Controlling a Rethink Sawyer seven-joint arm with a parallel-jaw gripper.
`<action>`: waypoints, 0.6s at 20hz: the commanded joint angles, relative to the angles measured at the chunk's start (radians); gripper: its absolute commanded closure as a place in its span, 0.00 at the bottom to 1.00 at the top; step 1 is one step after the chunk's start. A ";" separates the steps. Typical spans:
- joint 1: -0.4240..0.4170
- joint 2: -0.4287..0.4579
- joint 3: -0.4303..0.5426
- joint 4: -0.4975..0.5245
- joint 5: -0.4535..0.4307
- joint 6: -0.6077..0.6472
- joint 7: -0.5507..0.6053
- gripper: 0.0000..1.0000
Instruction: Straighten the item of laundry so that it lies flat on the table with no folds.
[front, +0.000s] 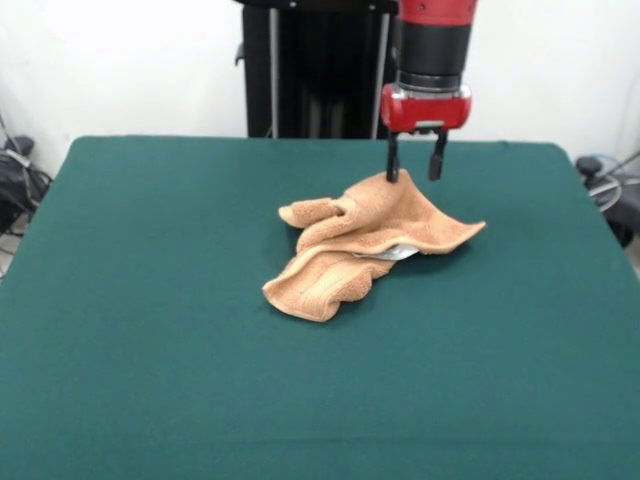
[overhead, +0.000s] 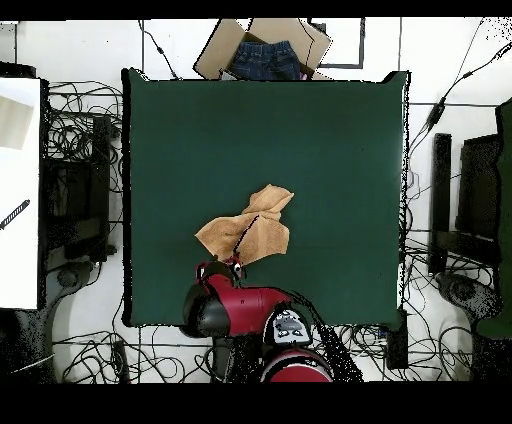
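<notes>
1. Counter (front: 150, 380): green felt, the far half is bare, with wide margins on every side of the towel.
2. Towel (front: 360, 250): tan, crumpled mid-counter, well clear of all edges. The far corner is folded under, showing the woven band. White tag (front: 398, 255) peeks out beneath the left flap.
3. Long axis in the front view runs near-left to far-right, with flaps pointing left and right.
4. Claw (front: 415, 160): spread, gripping nothing. Right fingertip is at the towel's near peak, touching or just above; the left one hangs clear.
5. Judgement: the towel lies straight below and away from me from the claw. Dragging the peak toward me could unroll the folds; room behind looks adequate.
</notes>
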 joint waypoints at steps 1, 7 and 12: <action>-0.008 0.006 0.034 0.005 0.039 0.044 0.200 0.00; -0.029 -0.030 0.058 0.005 0.040 0.095 0.187 0.00; -0.027 -0.040 0.059 -0.003 0.035 0.108 0.173 0.00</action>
